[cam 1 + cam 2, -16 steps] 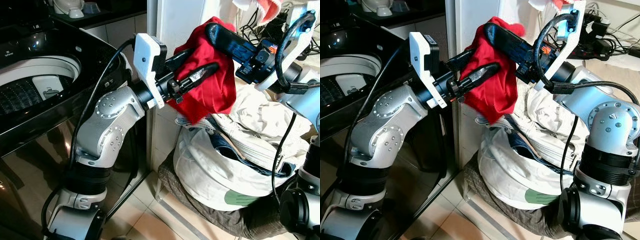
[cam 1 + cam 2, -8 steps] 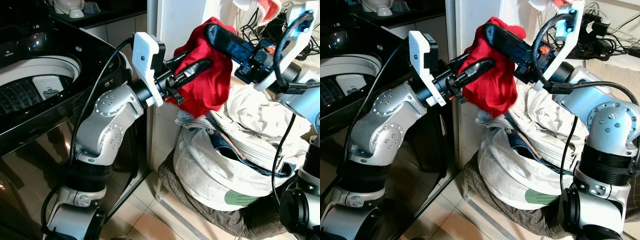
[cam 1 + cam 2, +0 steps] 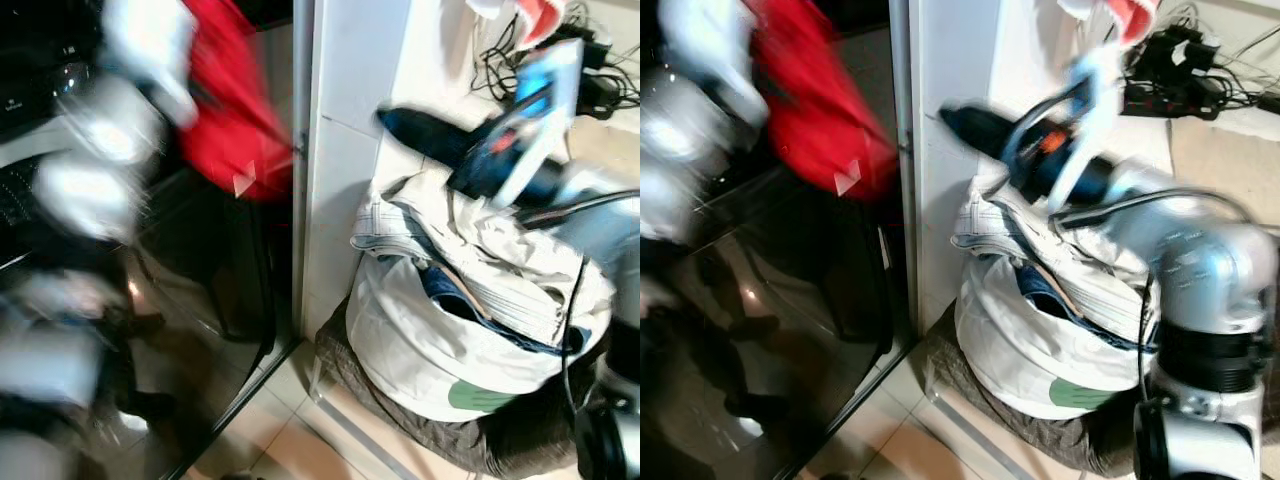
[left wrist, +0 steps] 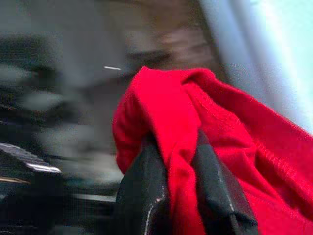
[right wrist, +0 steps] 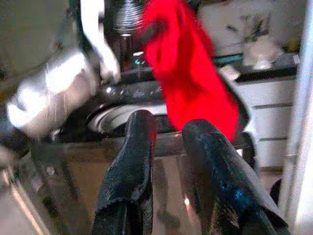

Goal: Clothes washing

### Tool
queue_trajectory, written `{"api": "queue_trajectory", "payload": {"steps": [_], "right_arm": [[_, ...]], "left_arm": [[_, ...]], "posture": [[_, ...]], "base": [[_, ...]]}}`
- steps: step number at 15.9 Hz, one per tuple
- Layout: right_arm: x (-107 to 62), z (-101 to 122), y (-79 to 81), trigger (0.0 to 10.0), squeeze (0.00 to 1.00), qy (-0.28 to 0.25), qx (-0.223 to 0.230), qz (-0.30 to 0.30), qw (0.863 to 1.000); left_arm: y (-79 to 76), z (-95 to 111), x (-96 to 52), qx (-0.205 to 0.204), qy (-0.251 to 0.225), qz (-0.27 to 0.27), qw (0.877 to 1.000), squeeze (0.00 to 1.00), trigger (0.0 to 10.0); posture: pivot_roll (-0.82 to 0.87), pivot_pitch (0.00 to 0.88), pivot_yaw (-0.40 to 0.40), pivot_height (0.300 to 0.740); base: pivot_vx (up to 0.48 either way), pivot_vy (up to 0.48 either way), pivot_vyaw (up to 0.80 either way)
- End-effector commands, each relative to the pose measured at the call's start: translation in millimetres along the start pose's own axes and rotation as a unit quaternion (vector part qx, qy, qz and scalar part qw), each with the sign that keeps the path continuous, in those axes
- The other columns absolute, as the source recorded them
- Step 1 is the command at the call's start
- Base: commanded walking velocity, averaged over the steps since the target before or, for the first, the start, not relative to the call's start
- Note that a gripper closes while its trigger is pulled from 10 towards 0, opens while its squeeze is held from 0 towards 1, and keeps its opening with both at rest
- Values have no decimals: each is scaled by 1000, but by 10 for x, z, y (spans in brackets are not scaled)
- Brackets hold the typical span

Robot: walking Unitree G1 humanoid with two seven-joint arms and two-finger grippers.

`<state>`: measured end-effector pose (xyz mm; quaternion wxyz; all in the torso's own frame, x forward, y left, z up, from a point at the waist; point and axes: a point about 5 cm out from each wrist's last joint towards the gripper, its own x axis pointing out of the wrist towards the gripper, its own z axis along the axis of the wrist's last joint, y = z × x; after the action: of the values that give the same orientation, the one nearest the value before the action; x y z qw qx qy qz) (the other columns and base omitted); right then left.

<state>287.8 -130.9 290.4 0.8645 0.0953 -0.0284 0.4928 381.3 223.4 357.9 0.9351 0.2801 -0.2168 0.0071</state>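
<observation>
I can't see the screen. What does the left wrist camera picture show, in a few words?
Two black fingers of the left gripper pinch a fold of a bright red garment, which drapes over them. The background is a dark, grey blur.

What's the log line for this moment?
left pincer: shut on red cloth, over washer | right pincer: open, empty | laundry pile: untouched
</observation>
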Motion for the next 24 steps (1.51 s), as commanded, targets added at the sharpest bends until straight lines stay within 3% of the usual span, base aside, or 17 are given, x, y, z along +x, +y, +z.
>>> {"api": "queue_trajectory", "payload": {"steps": [1, 2, 3, 5, 6, 7, 8, 10, 12, 17, 19, 21, 22, 23, 24], "right_arm": [[75, 0, 96, 10000, 0, 4, -21, 14, 1000], [143, -62, 131, 10000, 0, 14, -22, 16, 1000], [196, -122, 158, 10000, 0, 23, -25, 16, 999], [233, -212, 206, 10000, 0, 42, -36, 16, 998], [231, -241, 226, 10000, 0, 47, -38, 17, 998], [219, -292, 252, 10000, 0, 59, -42, 20, 997], [213, -335, 266, 10000, 0, 71, -47, 20, 996], [209, -391, 291, 10000, 0, 88, -55, 22, 994], [208, -416, 296, 10000, 0, 95, -60, 22, 993], [206, -433, 271, 10000, 0, 108, -67, 23, 992], [200, -457, 242, 10000, 0, 118, -66, 16, 991], [183, -485, 162, 10000, 0, 132, -69, -13, 989], [179, -487, 111, 10000, 0, 133, -71, -34, 988], [174, -485, 37, 10000, 0, 133, -72, -64, 986], [142, -512, -180, 10000, 0, 147, -85, -152, 974]], "left_arm": [[34, -65, 72, 91, 33, -3, 995, 0, 0], [126, -216, 97, 161, 90, 5, 983, 0, 2431], [196, -328, 89, 203, 123, 15, 971, 0, 10000], [238, -455, 58, 265, 156, 12, 951, 0, 10000], [232, -507, 44, 275, 171, 3, 946, 0, 10000], [149, -648, 1, 257, 211, -40, 942, 0, 10000], [39, -806, -67, 226, 258, -88, 935, 1000, 10000], [-62, -1003, -186, 210, 321, -135, 914, 1000, 10000], [-35, -1100, -262, 210, 354, -142, 900, 1000, 10000], [57, -1154, -345, 176, 391, -170, 887, 1000, 10000], [87, -1143, -347, 171, 392, -173, 887, 1000, 10000], [195, -1116, -341, 190, 386, -150, 890, 1000, 10000], [229, -1090, -326, 189, 374, -139, 897, 1000, 10000], [214, -1036, -283, 156, 351, -133, 914, 1000, 10000], [53, -905, -183, 64, 288, -162, 942, 0, 10000]], "posture": [[-3, 0, -16, 740], [-2, 0, -8, 740], [-5, 0, -1, 740], [-14, 0, 12, 740], [-18, 0, 16, 740], [-18, 0, 17, 740], [-22, 0, 20, 740], [-25, 0, 21, 740], [-25, 0, 21, 740], [-17, 0, 6, 740], [-16, 0, 4, 740], [-16, 0, 2, 740], [-19, 0, 2, 740], [-20, 0, 3, 740], [-20, 0, 3, 740]], "base": [[0, 0, 0], [0, 0, 0], [0, 0, 0], [0, 0, 0], [0, 0, 0], [0, 0, 0], [0, 0, 0], [0, 0, 0], [0, 0, 0], [0, 0, 0], [0, 0, 0], [0, 0, 0], [0, 0, 0], [0, 0, 0], [0, 0, 0]]}}
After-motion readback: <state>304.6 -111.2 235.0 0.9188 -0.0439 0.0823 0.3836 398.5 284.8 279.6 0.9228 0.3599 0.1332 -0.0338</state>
